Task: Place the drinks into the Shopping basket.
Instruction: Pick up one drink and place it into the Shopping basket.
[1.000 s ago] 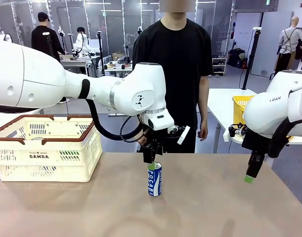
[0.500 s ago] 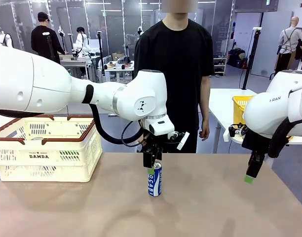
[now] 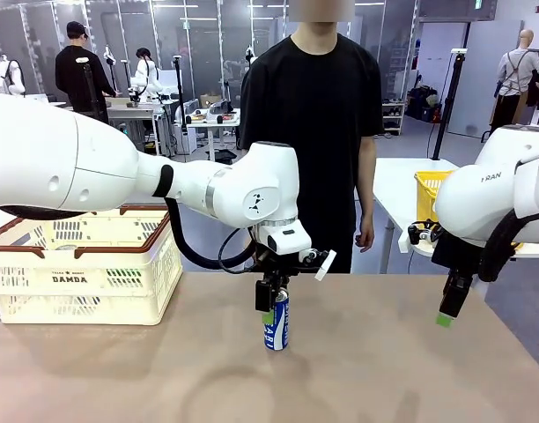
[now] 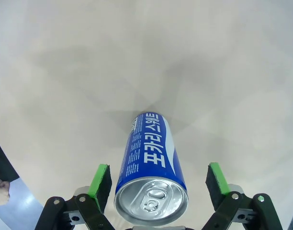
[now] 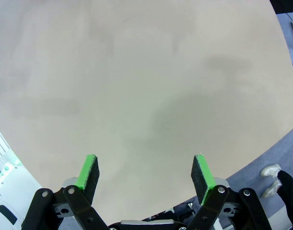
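One blue-and-white cylindrical drink can [image 3: 276,323] upright at frame centre, between spread left gripper [image 4: 158,178] pads, untouched. Right gripper [image 5: 144,174] likewise spread, empty, at right.

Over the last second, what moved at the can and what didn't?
The left gripper came down over the upright blue and white can; its open fingers now straddle the can's top without gripping it, as the left wrist view shows. The can stayed put on the table. The right gripper kept hanging open off to the side, and the Shopping basket did not shift.
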`<state>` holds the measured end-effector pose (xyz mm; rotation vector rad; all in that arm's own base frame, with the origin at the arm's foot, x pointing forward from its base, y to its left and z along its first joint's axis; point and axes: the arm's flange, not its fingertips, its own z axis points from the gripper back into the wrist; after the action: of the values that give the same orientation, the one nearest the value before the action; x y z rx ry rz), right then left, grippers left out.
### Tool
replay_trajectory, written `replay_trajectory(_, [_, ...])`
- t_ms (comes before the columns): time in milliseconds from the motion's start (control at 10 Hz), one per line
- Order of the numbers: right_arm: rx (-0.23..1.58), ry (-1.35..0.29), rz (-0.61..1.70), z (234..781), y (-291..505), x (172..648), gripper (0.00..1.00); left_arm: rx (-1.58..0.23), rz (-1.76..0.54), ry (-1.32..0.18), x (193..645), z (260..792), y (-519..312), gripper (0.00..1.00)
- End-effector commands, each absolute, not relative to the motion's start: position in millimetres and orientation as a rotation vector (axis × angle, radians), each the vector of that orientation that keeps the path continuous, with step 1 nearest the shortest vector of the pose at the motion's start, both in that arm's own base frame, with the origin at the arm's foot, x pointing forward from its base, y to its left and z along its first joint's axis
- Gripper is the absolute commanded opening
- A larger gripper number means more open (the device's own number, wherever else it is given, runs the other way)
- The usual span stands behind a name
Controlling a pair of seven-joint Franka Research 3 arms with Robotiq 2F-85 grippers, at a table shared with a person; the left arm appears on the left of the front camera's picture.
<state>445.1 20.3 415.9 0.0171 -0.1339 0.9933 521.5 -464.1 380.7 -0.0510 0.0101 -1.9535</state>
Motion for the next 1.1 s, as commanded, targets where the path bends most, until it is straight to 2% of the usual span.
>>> replay_trajectory(0, [0.016,-0.13,0.994,416.5,19.3,444.7,0.97,-0.031,-1.939,0.037,526.1,380.8,-465.7,1.0])
replay_trajectory(200, [0.016,-0.13,0.994,416.5,19.3,444.7,0.97,-0.045,-1.941,0.03,526.6,378.8,-464.3,1.0])
replay_trajectory(300, [0.016,-0.13,0.994,416.5,19.3,444.7,0.97,-0.046,-1.956,0.033,526.4,377.3,-462.1,0.93])
replay_trajectory(400, [0.016,-0.13,0.994,416.5,19.3,444.7,0.97,-0.057,-1.947,0.027,527.4,375.5,-461.9,0.8])
replay_trajectory(500, [0.016,-0.13,0.994,416.5,19.3,444.7,0.97,-0.079,-1.943,0.014,527.8,374.3,-461.5,0.73])
replay_trajectory(600, [0.016,-0.13,0.994,416.5,19.3,444.7,0.97,-0.081,-1.944,0.011,527.1,374.8,-461.9,0.6])
replay_trajectory(900, [0.016,-0.13,0.994,416.5,19.3,444.7,0.97,-0.106,-1.941,0.014,525.6,375.7,-462.4,0.33])
replay_trajectory(1000, [0.016,-0.13,0.994,416.5,19.3,444.7,0.97,-0.109,-1.945,0.007,525.5,376.5,-462.9,0.42])
